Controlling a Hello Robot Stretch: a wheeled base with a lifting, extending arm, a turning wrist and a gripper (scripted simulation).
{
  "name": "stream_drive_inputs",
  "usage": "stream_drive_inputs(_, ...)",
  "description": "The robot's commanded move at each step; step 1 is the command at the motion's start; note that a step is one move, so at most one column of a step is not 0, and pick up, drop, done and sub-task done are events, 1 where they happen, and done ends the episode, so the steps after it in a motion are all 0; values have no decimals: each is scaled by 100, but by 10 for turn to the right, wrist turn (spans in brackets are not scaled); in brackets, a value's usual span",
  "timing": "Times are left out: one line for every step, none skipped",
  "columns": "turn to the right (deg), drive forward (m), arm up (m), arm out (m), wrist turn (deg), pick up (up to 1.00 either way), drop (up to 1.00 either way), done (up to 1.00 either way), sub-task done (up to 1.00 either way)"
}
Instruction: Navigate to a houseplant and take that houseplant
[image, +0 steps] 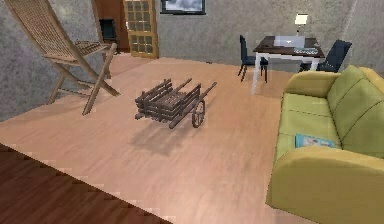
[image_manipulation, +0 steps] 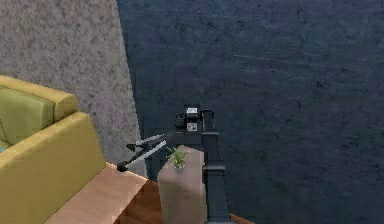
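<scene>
A small green houseplant (image_manipulation: 178, 157) stands on top of a pale beige pedestal (image_manipulation: 178, 195) near the bottom middle of the arm side view. The dark arm (image_manipulation: 212, 170) rises just right of the plant, with its white marker squares at the top. The gripper (image_manipulation: 127, 159) reaches left from there, its two thin fingers (image_manipulation: 148, 147) slanting down past the plant toward the grey wall. I cannot tell whether it holds anything, nor whether it touches the plant.
A yellow-green sofa (image: 335, 135) (image_manipulation: 40, 150) sits at the forward view's right. On the light wood floor stand a wooden cart (image: 175, 102) and a folding wooden chair (image: 70, 55). A dining table (image: 287, 48) with dark chairs stands at the back. A dark blue wall (image_manipulation: 280, 90) lies behind the pedestal.
</scene>
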Motion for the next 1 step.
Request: stream_drive_inputs(0, 0, 0, 0, 450, 0, 0, 0, 0)
